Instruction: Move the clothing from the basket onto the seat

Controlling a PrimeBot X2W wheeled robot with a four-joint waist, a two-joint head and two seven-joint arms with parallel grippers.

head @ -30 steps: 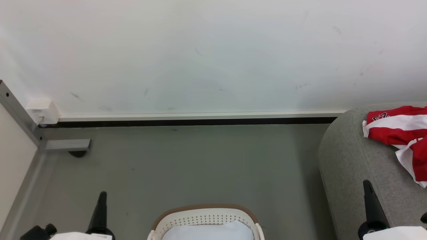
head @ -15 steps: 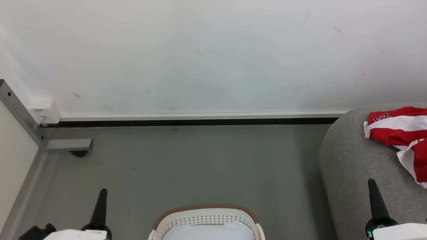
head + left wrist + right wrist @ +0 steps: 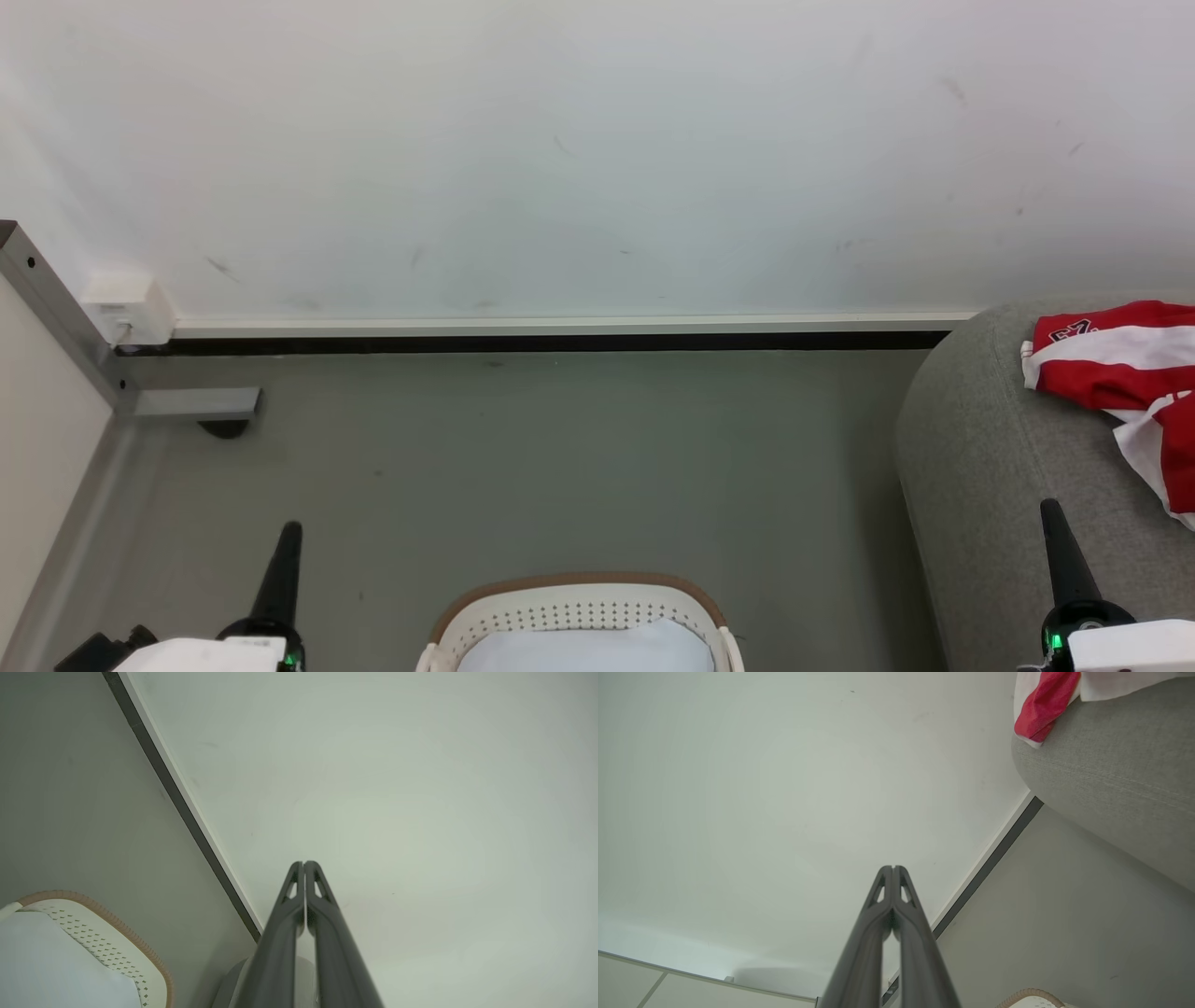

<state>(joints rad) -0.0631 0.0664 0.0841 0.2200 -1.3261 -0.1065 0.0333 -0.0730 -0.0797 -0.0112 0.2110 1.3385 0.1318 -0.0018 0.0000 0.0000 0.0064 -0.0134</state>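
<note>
From the head: two grippers, left gripper (image 3: 290, 528) and right gripper (image 3: 1051, 507), each clenched on nothing. One basket (image 3: 579, 581) between them on the floor (image 3: 560, 448). One heap of red-white clothing (image 3: 1106, 359) lying on one seat (image 3: 980, 467), at right.
From left wrist: two fingers pressed together, basket lower left.
From right wrist: two fingers pressed together, clothing at seat edge.

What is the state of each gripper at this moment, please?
Left gripper: closed, fingers pressed together, holding nothing.
Right gripper: closed, fingers pressed together, holding nothing.
</note>
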